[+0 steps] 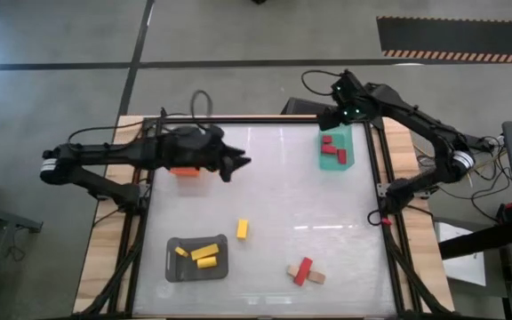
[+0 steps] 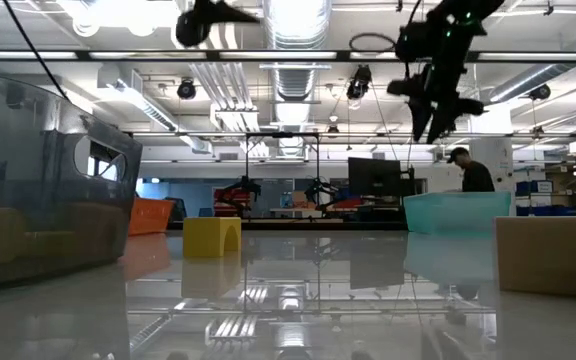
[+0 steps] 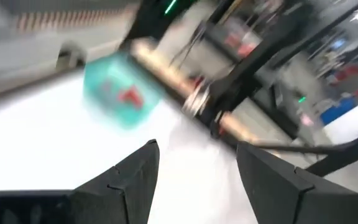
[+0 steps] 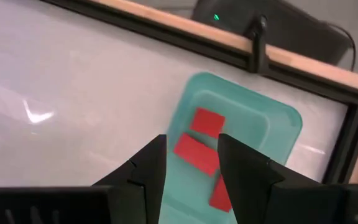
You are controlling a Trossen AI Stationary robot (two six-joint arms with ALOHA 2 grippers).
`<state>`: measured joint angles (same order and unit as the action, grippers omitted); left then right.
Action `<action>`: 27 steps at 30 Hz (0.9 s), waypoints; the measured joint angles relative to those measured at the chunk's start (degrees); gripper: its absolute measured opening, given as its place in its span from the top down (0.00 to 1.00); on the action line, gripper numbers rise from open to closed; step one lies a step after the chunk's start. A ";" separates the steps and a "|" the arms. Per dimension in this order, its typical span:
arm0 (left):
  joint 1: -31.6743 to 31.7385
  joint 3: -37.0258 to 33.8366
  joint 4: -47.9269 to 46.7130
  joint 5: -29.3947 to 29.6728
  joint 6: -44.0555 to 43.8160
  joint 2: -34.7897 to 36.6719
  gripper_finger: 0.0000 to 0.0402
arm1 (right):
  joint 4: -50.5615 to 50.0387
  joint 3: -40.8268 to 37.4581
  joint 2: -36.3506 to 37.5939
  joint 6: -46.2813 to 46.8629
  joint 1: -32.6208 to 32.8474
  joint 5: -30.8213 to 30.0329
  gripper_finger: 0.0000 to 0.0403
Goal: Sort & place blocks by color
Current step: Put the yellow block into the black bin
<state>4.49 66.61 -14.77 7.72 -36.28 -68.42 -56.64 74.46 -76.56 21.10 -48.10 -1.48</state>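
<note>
Three red blocks (image 1: 333,149) lie in the green tray (image 1: 348,133) at the far right; the right wrist view shows them too (image 4: 196,152). Yellow blocks (image 1: 204,255) sit in the grey tray (image 1: 172,267) at the near left. One yellow block (image 1: 242,229) lies loose mid-table (image 2: 212,236). A red block (image 1: 302,270) lies across a tan block (image 1: 316,277) near the front edge. My right gripper (image 1: 332,116) hangs open and empty above the green tray (image 4: 192,148). My left gripper (image 1: 240,163) is open and empty (image 3: 197,158), raised beside the orange tray (image 1: 185,172).
The orange tray sits at the far left under my left arm. A black frame (image 1: 382,191) runs along the table's sides. A tan block (image 2: 546,255) stands close in the low view. Bare tabletop (image 1: 309,209) lies between the trays. A person (image 2: 473,172) stands in the room beyond.
</note>
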 joint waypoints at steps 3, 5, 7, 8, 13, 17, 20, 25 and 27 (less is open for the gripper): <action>0.02 0.98 -6.63 -2.99 -6.82 -2.99 0.50 | 0.45 0.23 3.00 1.06 1.69 -0.04 0.67; -0.04 2.18 -11.54 -5.83 -10.36 -4.94 0.50 | 0.81 0.23 4.71 1.60 2.69 -0.07 0.67; -0.36 3.49 -16.47 -7.28 -13.76 -7.05 0.50 | 1.39 0.21 6.16 1.87 3.50 -0.07 0.67; -0.61 4.32 -18.93 -7.31 -15.58 -8.12 0.50 | 1.73 0.21 6.74 1.88 3.81 -0.10 0.67; -2.56 10.47 -29.16 -7.45 -20.41 -14.25 0.55 | 2.38 0.17 7.87 1.85 4.37 -0.62 0.67; -4.68 16.78 -36.60 -7.58 -22.54 -20.42 0.61 | 2.52 0.17 7.65 1.33 4.37 -0.72 0.68; -6.16 21.52 -42.15 -7.61 -25.86 -25.07 0.63 | 2.55 0.17 7.12 0.36 4.37 -0.70 0.68; -7.90 25.33 -48.70 -7.59 -29.05 -31.50 0.63 | 2.56 0.15 6.80 -1.55 4.37 -0.66 0.68; -8.57 25.44 -49.44 -7.58 -29.49 -33.30 0.63 | 2.56 0.15 6.76 -2.23 4.37 -0.68 0.68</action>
<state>-4.08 92.05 -64.21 0.14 -65.78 -101.72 -54.08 74.61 -69.80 18.87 -43.72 -2.15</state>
